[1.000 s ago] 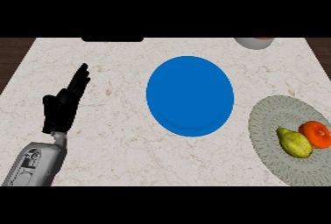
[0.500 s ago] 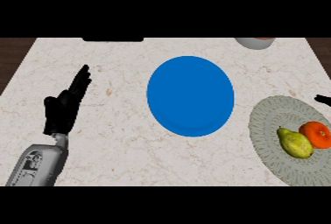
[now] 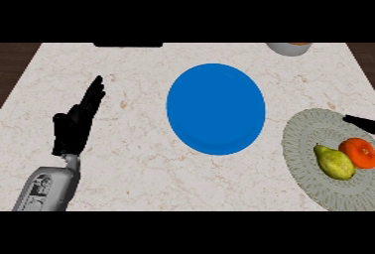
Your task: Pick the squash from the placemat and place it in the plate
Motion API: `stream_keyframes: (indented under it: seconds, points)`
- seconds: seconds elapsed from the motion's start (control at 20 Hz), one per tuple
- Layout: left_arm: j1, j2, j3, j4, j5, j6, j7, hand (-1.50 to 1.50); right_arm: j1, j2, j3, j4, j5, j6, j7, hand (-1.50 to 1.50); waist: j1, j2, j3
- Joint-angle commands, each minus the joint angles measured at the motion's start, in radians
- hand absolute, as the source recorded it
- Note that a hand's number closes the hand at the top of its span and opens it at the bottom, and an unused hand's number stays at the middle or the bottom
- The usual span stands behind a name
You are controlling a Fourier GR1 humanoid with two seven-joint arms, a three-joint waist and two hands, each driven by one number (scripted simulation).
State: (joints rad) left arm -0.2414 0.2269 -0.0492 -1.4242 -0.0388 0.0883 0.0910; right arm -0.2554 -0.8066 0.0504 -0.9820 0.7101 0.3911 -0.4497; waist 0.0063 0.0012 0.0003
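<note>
Nearest, at the lower left, the grey forearm of the left hand point(image 3: 75, 126) is seen rising from the view's edge; its fingers are held straight and together, pointing away up the counter point(image 3: 132, 158), with nothing held. It is drifting slightly to the right and nearer.

At the lower right, the grey patterned placemat point(image 3: 307, 149) is cut by the view's right edge. On it the yellow-green squash point(image 3: 335, 161) is lying, touching or just beside an orange-red fruit point(image 3: 359, 152). Just above that fruit, a dark tip of the right hand point(image 3: 359, 122) is seen entering from the right edge, over the mat; whether its fingers are spread or curled cannot be told.

Mid-counter, the blue plate point(image 3: 216, 109) is set apart from the mat, with nothing on it.

Farthest, a pale bowl point(image 3: 289, 48) and a black slab point(image 3: 128, 44) are cut by the top edge.

Judged progress: nothing done yet. The squash is not yet grasped; pick, carry and placing are all left
</note>
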Motion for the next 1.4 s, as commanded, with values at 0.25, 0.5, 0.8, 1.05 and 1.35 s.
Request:
stream_keyframes:
  seconds: [0.25,0.5,0.8,1.05,1.35]
  points:
    - [0.028,-0.019,0.02,-0.019,-0.038,-0.023,0.0,0.0,-0.123,0.071,-0.015,0.224,0.142,-0.039,-0.048,-1.5,0.001,0.0,0.0]
    - [0.019,-0.023,0.036,-0.024,-0.037,-0.043,-0.008,0.0,-0.112,0.099,-0.044,0.251,0.163,-0.146,-0.121,1.5,0.0,0.0,0.0]
    - [0.033,-0.043,0.043,-0.039,-0.05,-0.045,0.005,0.0,-0.108,0.144,-0.065,0.258,0.188,-0.218,-0.115,1.5,-0.005,-0.001,0.0]
    - [-0.015,-0.034,0.081,0.032,-0.049,-0.052,-0.017,0.0,-0.164,0.126,-0.125,0.3,0.169,-0.219,-0.085,1.5,-0.007,-0.002,-0.001]
    - [-0.015,-0.028,0.083,0.005,-0.056,-0.033,0.018,0.0,-0.066,0.245,-0.181,0.115,0.153,-0.298,0.349,1.5,-0.038,-0.012,-0.004]
